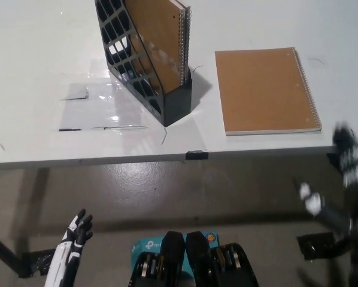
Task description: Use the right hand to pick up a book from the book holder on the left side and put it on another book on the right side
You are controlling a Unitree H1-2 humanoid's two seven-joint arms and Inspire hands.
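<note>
White worktop fills the upper half of the view, its front edge running across above the left robot hand. On it, up and to the left of the right robot hand, lies a brown spiral notebook, flat, spiral along its right edge (this is the target to stack on). Further left of it stands a black lattice book holder, open end facing the notebook side, well apart from it. Inside the holder: one brown spiral-bound book, upright on edge, leaning against the holder's right side, spiral showing at the open front; nothing else visible in it. A clear plastic sheet lies flat on the worktop just left of the holder, touching or nearly under its base.

Right robot hand is over the worktop edge at far right, motion-blurred, holding nothing; cannot tell if fingers are spread or curled. Left robot hand rests low at lower left, in front of the worktop, fingers apart, released, empty.

Step in hand, as judged: reach not yet at the book. To do it well, the right robot hand should rise over the flat notebook, cross left to the holder's open front, and pinch the book by its exposed spiral edge (the lattice wall blocks the far side). Pull out toward the open end, not straight up, or the light holder may tip or drag.
</note>
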